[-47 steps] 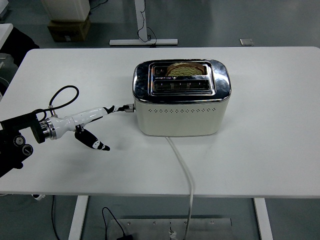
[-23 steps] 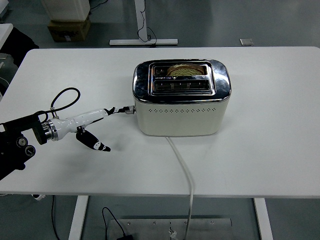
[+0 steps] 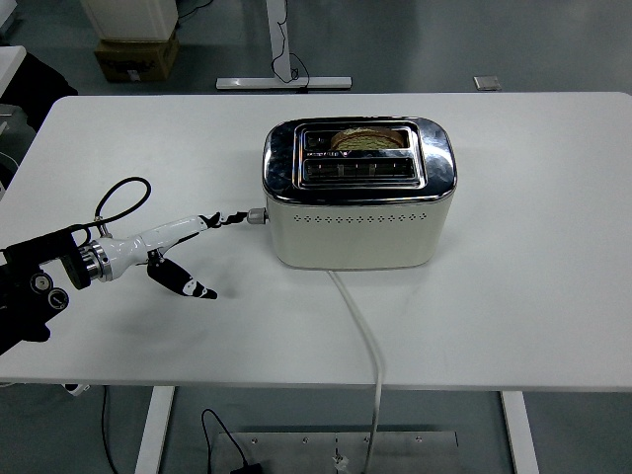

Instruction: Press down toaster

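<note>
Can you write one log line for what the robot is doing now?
left hand: fingertip at toaster lever | bread: sunk in slot | right hand: unseen

Left arm (image 3: 35,281) black, with round knobs and a looped black cable; left hand (image 3: 168,247) white; fingers (image 3: 188,287) black-tipped.

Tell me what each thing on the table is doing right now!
toaster: upright on the table, cord trailing off the near edge.
bread: sitting low in the back slot, top just showing.
front slot: empty.
lever: on the toaster's left end, fingertips touching it.
left hand: fingers stretched out to the lever, holding nothing.
</note>
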Controlling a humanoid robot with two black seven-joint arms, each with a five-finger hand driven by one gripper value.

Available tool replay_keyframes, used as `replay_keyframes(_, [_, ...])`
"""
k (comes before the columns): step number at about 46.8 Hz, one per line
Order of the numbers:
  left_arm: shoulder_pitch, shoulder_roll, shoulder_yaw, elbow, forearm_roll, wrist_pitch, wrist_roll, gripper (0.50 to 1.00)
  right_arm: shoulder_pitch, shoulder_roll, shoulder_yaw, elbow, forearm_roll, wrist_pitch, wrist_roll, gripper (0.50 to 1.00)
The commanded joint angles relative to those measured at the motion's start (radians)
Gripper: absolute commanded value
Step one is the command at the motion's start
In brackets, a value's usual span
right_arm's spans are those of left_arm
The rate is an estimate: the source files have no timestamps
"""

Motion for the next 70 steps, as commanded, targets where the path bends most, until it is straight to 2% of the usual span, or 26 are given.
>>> replay_keyframes(1, [-0.001, 0.001, -0.001, 0.002, -0.045, -0.002, -0.001, 1.0, 0.0, 0.0, 0.0, 0.0, 0.0, 0.0, 0.0, 0.998])
replay_keyframes(7, [0.0, -0.003, 0.001, 0.022, -0.105, -0.001, -0.001, 1.0, 0.0, 0.0, 0.0, 0.0, 0.0, 0.0, 0.0, 0.998])
replay_keyframes(15, [0.005, -0.017, 0.001, 0.08, -0.342, -0.005, -0.001, 1.0, 0.0, 0.0, 0.0, 0.0, 0.0, 0.0, 0.0, 0.998])
replay_keyframes(21, [0.008, -0.013, 0.001, 0.085, -0.467, -0.01, -0.001, 1.0, 0.0, 0.0, 0.0, 0.0, 0.0, 0.0, 0.0, 0.998])
replay_keyframes(70, [0.002, -0.016, -0.009, 0.094, -0.872, -0.001, 0.001, 1.0, -0.001, 0.0, 0.0, 0.0, 0.0, 0.0, 0.0, 0.998])
